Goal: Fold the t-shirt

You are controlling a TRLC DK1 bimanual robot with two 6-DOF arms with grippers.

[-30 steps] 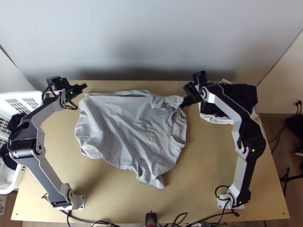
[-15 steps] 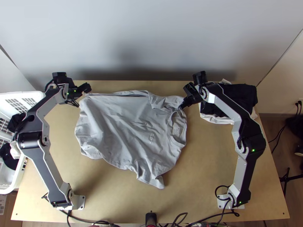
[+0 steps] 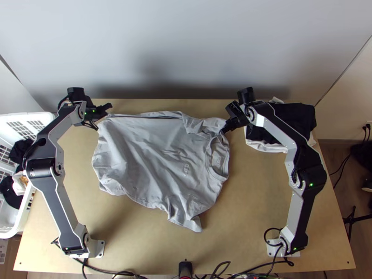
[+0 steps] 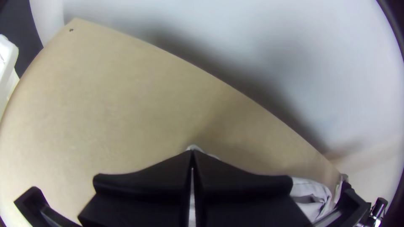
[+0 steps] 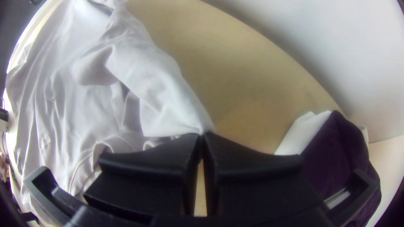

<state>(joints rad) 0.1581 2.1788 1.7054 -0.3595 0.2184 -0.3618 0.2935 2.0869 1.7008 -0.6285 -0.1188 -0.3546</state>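
Observation:
The grey t-shirt (image 3: 158, 158) lies spread unevenly on the table, its neckline toward the right and its far edge folded over. By its far left corner is my left gripper (image 3: 110, 106). In the left wrist view the left gripper (image 4: 192, 152) has its fingertips together, with a bit of shirt (image 4: 194, 147) just past them; no cloth is visible pinched between them. My right gripper (image 3: 223, 131) is at the shirt's far right part, beside the neckline. In the right wrist view the right gripper (image 5: 202, 134) is shut on gathered cloth of the shirt (image 5: 168, 92).
A pile of black and white clothes (image 3: 297, 121) lies at the far right of the table, beneath the right arm. At the left edge stands a white basket (image 3: 35, 122) with dark and light clothes. A wall rises behind the table.
The left arm has shifted rightward, bringing its gripper nearer the shirt's far left corner. The right arm and the shirt look nearly unchanged.

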